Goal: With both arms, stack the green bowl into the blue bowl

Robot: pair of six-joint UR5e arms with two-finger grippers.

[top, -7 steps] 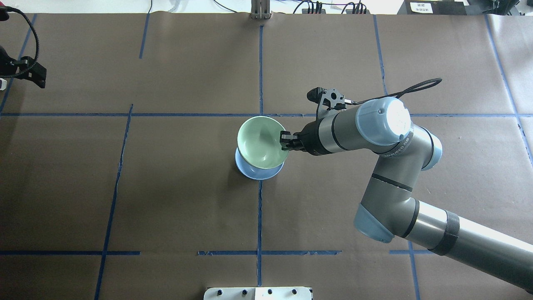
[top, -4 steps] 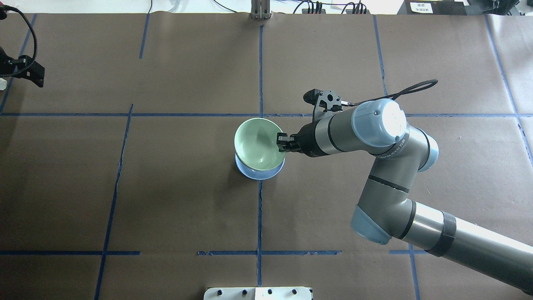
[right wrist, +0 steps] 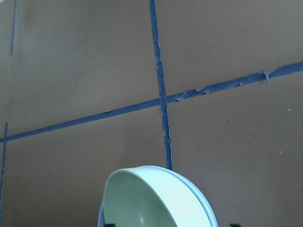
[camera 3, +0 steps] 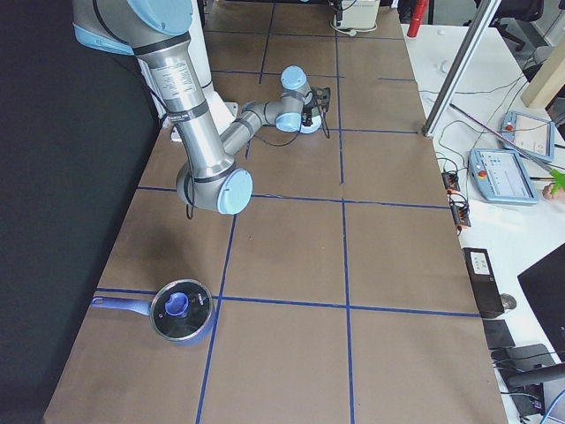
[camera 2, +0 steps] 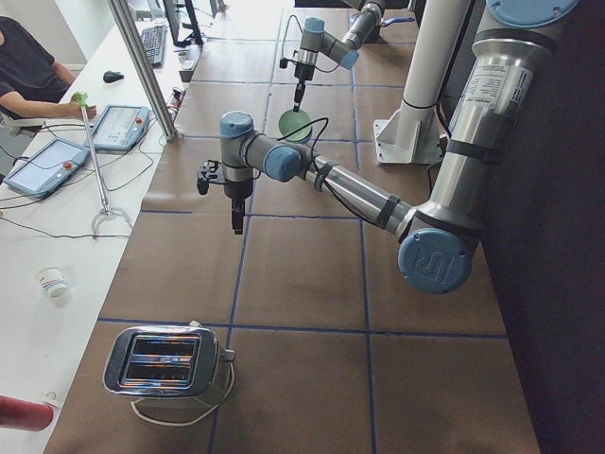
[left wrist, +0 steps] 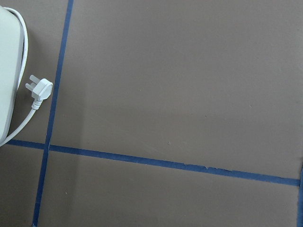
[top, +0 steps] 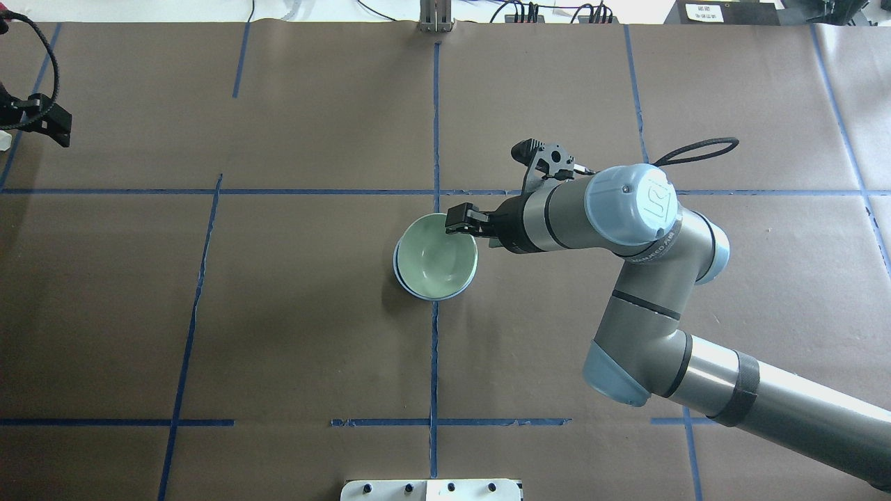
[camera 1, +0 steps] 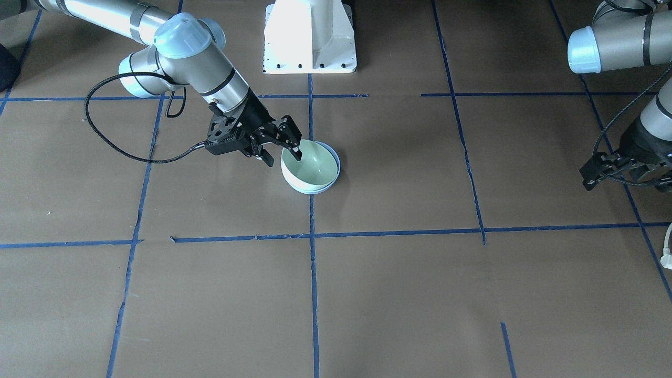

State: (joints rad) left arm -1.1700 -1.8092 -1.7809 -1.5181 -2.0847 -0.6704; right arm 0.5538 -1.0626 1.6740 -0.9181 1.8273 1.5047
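Note:
The pale green bowl (top: 435, 256) sits nested at a tilt inside the blue bowl (top: 401, 277) near the table's middle; only a thin blue rim (camera 1: 336, 164) shows around the green bowl (camera 1: 311, 168). My right gripper (top: 461, 224) is open at the bowls' right rim, and holds nothing. In the front view it (camera 1: 283, 156) has one finger over the green bowl's inside and the other outside the rim. The right wrist view shows the green bowl (right wrist: 156, 198) and the blue rim (right wrist: 209, 210) at its bottom edge. My left gripper (camera 1: 604, 173) hangs far off at the table's left end; it is open.
A white pedestal (camera 1: 310, 37) stands at the robot's side of the table. A silver toaster (camera 2: 170, 359) with a white plug (left wrist: 40, 90) lies near my left arm. A blue pot with a glass lid (camera 3: 181, 309) sits at the right end. Blue tape lines cross the brown table cover.
The green bowl went down from a tilted hold into the blue bowl and still sits tilted. My right gripper opened, let go of it and rose slightly toward the far side.

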